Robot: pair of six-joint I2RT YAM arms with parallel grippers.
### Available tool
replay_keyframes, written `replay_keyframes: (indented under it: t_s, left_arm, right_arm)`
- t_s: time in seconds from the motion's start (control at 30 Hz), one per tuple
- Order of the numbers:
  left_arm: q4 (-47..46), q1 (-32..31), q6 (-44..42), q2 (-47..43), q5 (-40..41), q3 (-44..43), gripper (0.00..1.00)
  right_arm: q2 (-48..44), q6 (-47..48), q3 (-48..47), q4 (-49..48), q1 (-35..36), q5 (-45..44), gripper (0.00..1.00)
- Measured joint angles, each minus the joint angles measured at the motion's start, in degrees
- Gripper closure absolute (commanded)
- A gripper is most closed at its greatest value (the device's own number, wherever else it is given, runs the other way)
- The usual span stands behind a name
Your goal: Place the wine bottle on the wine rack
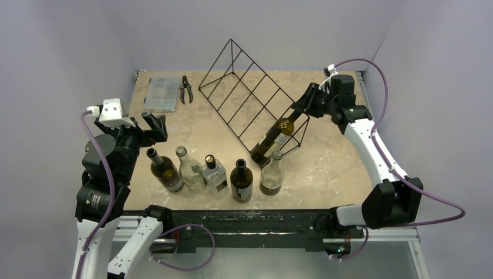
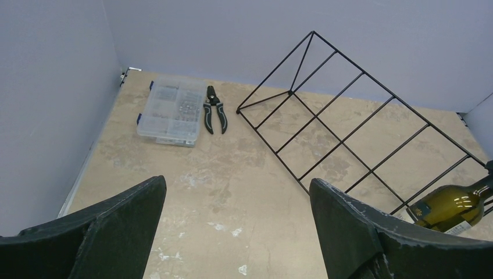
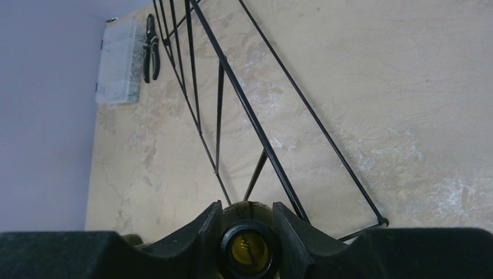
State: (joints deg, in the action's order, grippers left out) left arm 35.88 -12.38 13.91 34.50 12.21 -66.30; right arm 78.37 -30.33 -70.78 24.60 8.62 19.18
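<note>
The black wire wine rack stands at the back middle of the table, its sloped face split into slots. An olive-green wine bottle lies tilted in the rack's nearest right slot, base down toward the front. My right gripper is opening around its neck; the right wrist view shows the bottle's open mouth between the fingers. The bottle also shows in the left wrist view. My left gripper is open and empty at the table's left, above bare tabletop.
Several more bottles stand in a row near the front edge, among them a dark one, a clear one and another dark one. A clear parts box and black pliers lie at the back left.
</note>
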Motion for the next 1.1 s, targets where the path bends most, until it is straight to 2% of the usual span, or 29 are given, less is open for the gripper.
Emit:
replay_keyframes:
  t_s: [0.13,0.2,0.5,0.9,1.1]
  left_arm:
    - [-0.13,0.02,0.0,0.04,-0.02,0.35,0.07]
    - [-0.22,0.02,0.0,0.04,-0.02,0.35,0.07]
    - [-0.26,0.02,0.0,0.31,-0.09,0.46,0.07]
    - [-0.28,0.09,0.02,0.42,-0.61,0.55,0.07]
    - [-0.28,0.2,0.04,0.42,-0.79,0.57,0.07]
  right_arm:
    - [-0.37,1.55,0.0,0.63,-0.02,-2.84,0.53]
    - [-0.76,2.25,0.0,0.72,0.0,-3.82,0.47]
    - [-2.14,4.02,0.0,1.51,0.22,-6.16,0.38]
    - [-6.97,7.43,-0.24,6.49,0.5,-13.88,0.32]
    - [-10.43,9.57,-0.48,8.94,5.88,-17.9,0.3]
